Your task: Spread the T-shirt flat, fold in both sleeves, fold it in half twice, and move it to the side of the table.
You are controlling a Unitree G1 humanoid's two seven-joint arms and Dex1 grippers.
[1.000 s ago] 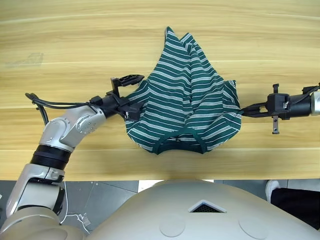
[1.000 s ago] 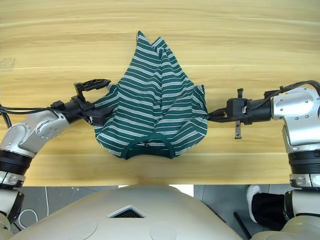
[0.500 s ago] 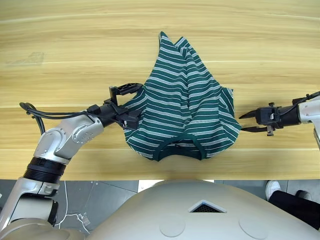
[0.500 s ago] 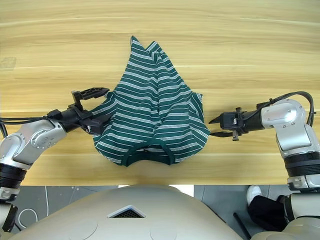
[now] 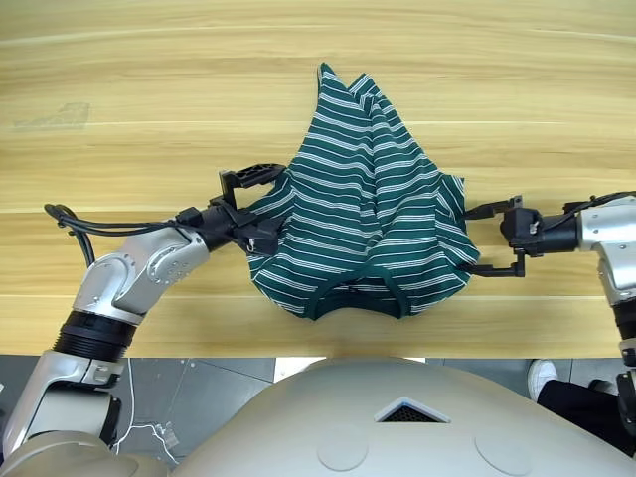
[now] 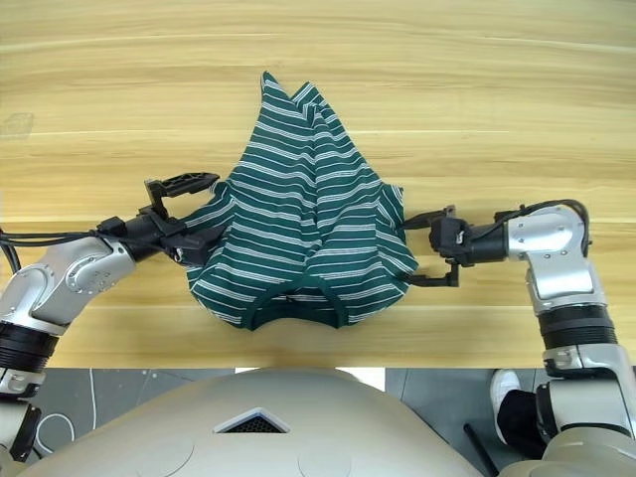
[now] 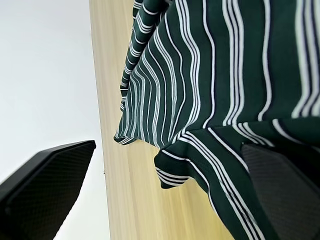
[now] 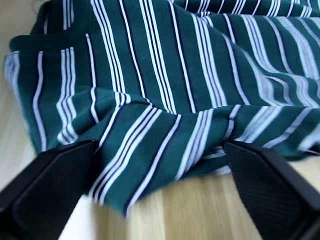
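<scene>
The green, white-striped T-shirt [image 5: 363, 214] lies bunched at the centre of the wooden desk [image 5: 149, 89]. Its long axis runs up the frame, with the collar at lower centre and the cloth narrowing to a point at upper centre. The left gripper [image 5: 270, 206] sits at the shirt's left edge and the right gripper [image 5: 467, 240] at its right edge, each with its jaws spread apart astride the fabric.

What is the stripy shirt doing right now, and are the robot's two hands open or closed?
T-shirt: bunched up in a heap on the table, not spread flat, nothing folded yet.
Left end effector: open, at the shirt's left edge, with one finger over the cloth.
Right end effector: open, its two fingers on either side of the shirt's right edge, not closed on it.
</scene>
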